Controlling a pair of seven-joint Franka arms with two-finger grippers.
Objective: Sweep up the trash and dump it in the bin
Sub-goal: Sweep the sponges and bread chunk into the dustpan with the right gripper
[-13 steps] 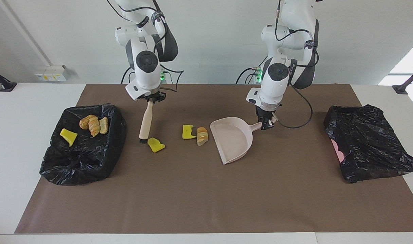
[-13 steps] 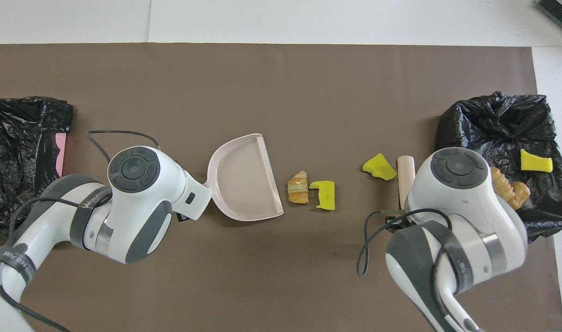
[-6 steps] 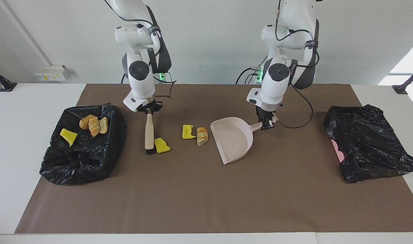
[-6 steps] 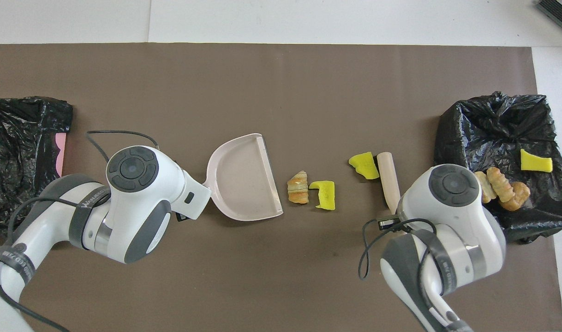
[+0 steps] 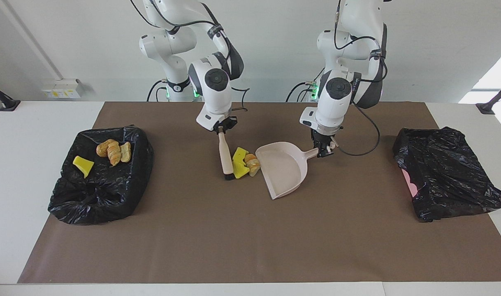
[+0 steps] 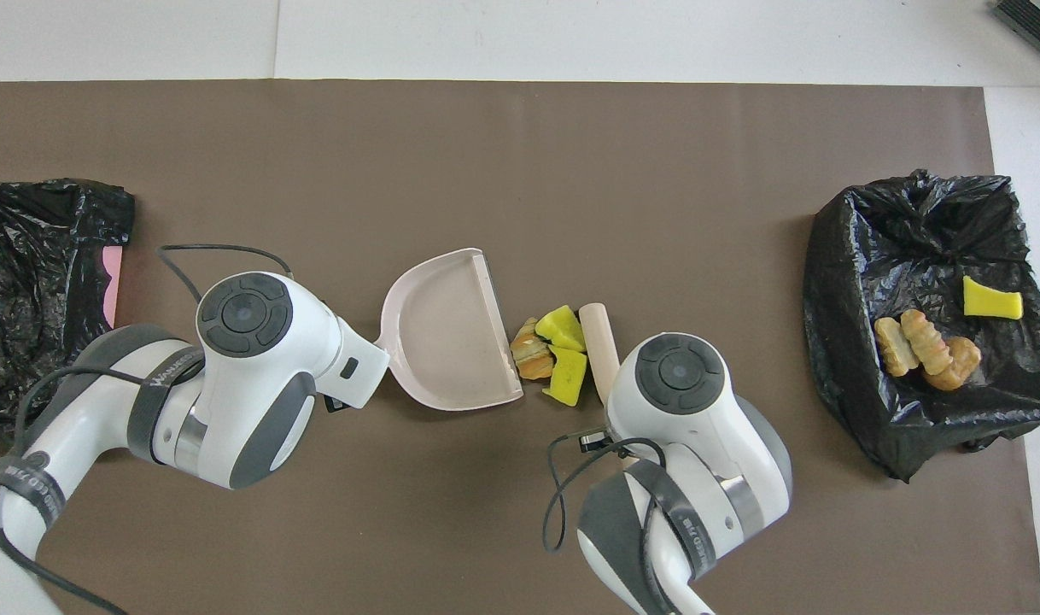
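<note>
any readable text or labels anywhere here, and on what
Left arm's grey wrist band: white lettering, too blurred to read.
Right arm's grey wrist band: white lettering, too blurred to read.
Wall socket plate: yellow stickers, too small to read.
Nothing legible on the dustpan, brush or bin bags.

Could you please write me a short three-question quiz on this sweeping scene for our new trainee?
1. True or false: the pink dustpan already has trash inside it.
2. How many pieces of trash lie in the black-lined bin at the right arm's end of the table?
3. Which tool does each gripper hold? A) right gripper the brush, left gripper the dustpan; B) the reverse; C) neither holds anything.

Key:
1. False: it is empty. Two yellow foam wedges and a bread-like lump sit bunched between the brush and the pan's open edge.
2. Four: one yellow wedge and three bread-like lumps.
3. A.
</note>
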